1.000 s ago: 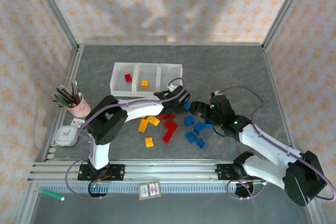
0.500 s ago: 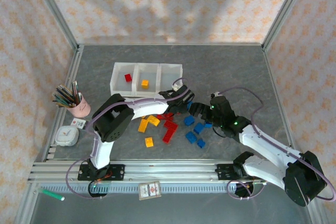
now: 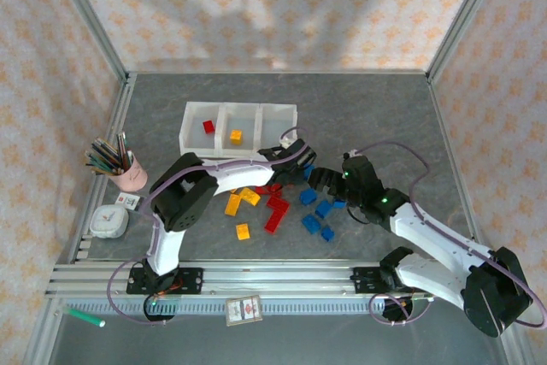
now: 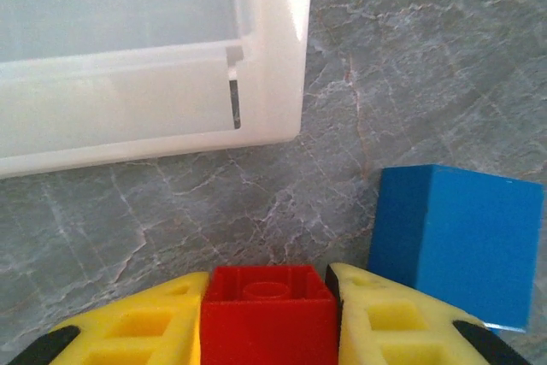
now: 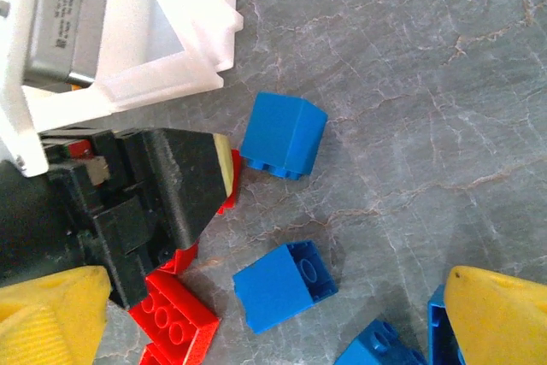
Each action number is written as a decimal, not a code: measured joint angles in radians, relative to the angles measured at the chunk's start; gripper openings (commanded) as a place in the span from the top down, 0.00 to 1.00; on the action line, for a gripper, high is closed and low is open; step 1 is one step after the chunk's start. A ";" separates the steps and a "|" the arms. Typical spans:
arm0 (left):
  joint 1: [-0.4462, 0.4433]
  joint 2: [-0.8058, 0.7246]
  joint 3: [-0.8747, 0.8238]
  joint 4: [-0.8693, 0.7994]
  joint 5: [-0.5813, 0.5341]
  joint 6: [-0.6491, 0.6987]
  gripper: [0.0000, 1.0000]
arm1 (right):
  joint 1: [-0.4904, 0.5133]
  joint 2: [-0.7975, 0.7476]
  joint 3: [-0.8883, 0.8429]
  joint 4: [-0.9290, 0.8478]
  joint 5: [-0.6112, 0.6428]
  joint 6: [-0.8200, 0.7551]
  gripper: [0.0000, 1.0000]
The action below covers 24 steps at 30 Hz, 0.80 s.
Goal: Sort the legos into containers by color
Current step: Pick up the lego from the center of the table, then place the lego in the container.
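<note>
My left gripper (image 3: 297, 167) is low on the table by the pile's far edge, shut on a small red lego (image 4: 267, 314) pinched between its yellow fingers (image 4: 145, 326). A blue lego (image 4: 453, 241) sits just right of it, and the containers' right corner (image 4: 265, 83) lies ahead. The containers (image 3: 184, 130) hold one red lego (image 3: 208, 126) on the left and one yellow lego (image 3: 236, 136) in the middle. My right gripper (image 5: 273, 318) hangs open above loose blue legos (image 5: 285, 286), facing the left gripper (image 5: 175, 185).
Loose yellow legos (image 3: 242, 200), red legos (image 3: 275, 211) and blue legos (image 3: 316, 213) lie between the arms. A pink cup of pencils (image 3: 124, 173) and a white device (image 3: 108, 222) stand at the left edge. A green marker (image 3: 85, 316) lies past the front rail.
The left arm moved only slightly at the pile's far edge, and its jaws closed onto the red lego. The right arm has hardly moved.
</note>
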 measured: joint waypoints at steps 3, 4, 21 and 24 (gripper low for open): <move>0.000 -0.109 -0.053 -0.012 -0.024 -0.003 0.66 | 0.000 0.000 0.039 -0.016 -0.007 -0.011 0.00; 0.000 -0.145 -0.065 -0.015 -0.033 -0.004 0.66 | 0.000 0.001 0.051 -0.016 -0.011 -0.015 0.00; 0.431 -0.570 -0.272 -0.004 -0.185 0.047 0.66 | 0.189 0.367 0.329 0.139 -0.072 -0.024 0.00; 0.521 -0.541 -0.270 0.040 -0.174 0.069 0.66 | 0.207 0.442 0.381 0.173 -0.080 -0.024 0.00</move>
